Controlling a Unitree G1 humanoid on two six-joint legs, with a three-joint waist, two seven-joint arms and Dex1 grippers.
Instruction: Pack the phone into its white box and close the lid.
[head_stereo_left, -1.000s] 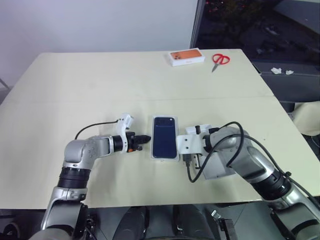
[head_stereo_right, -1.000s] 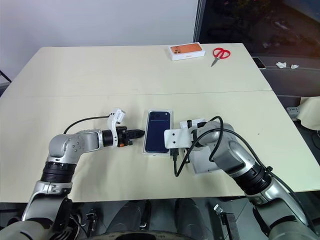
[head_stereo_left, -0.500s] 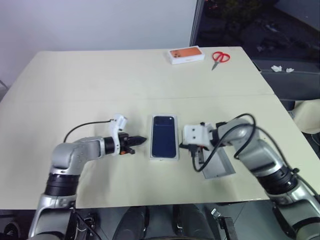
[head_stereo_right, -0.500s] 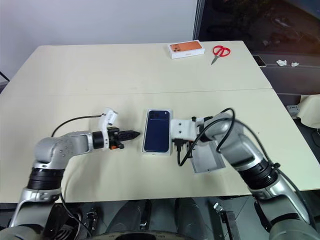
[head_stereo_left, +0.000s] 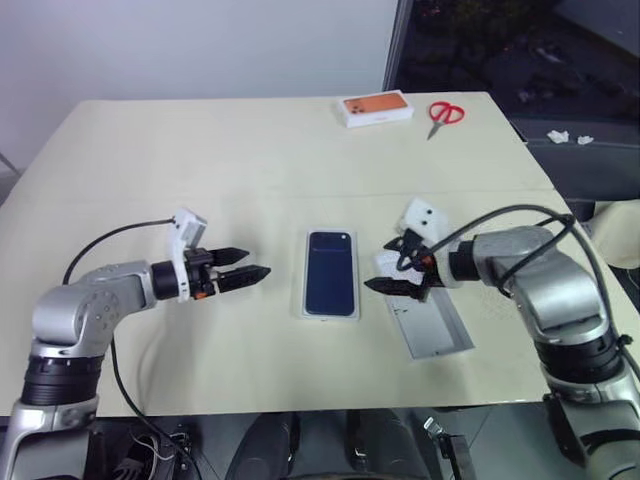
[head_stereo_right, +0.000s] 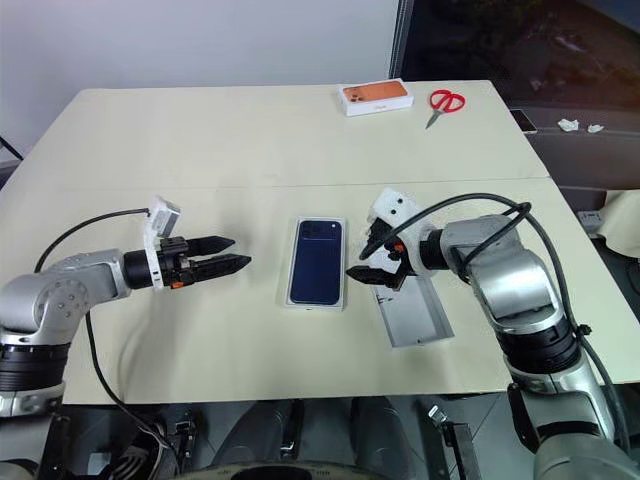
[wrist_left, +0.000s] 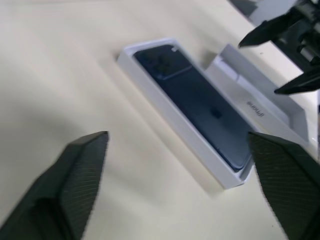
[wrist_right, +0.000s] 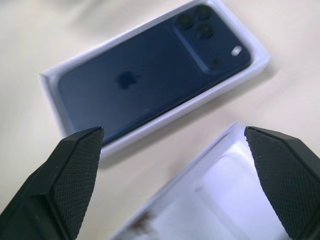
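Head views show the slim navy-blue phone (head_stereo_left: 330, 272) lying in the shallow white box (head_stereo_left: 308, 305), with the white lid (head_stereo_right: 412, 318) open-side up just right, while wrist views show both grippers (head_stereo_left: 244, 273) (head_stereo_right: 369, 262) spread, seemingly empty.

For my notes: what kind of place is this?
Probably an office or lab: a wide cream table by a plain white wall, with red scissors and an orange-topped box at its far edge.

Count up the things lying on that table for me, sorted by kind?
Phones: 1, the phone.
Box parts: 3, the white box, the lid, the orange-topped box.
Scissors: 1, red scissors.
Total: 5.
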